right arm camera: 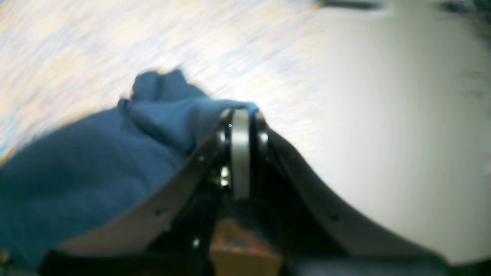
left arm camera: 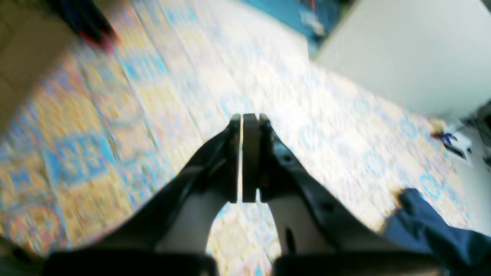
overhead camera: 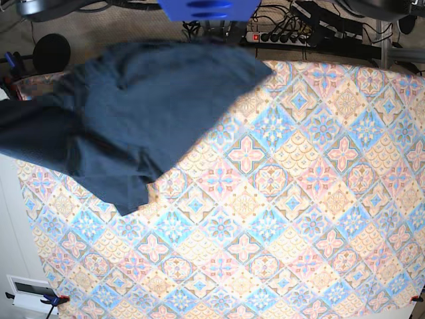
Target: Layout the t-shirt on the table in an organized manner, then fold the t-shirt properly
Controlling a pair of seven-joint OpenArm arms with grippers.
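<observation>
Base view shows the dark navy soft-fabric t-shirt [overhead camera: 126,113] bunched and spread across the far-left part of the blue, pink and cream tile-patterned table [overhead camera: 299,219], neither laid flat nor folded. The right gripper [right arm camera: 241,115] is clamped on a fold of it. The left gripper [left arm camera: 245,119], jaws pressed together, holds nothing, so laying out and folding both appear to remain.
</observation>
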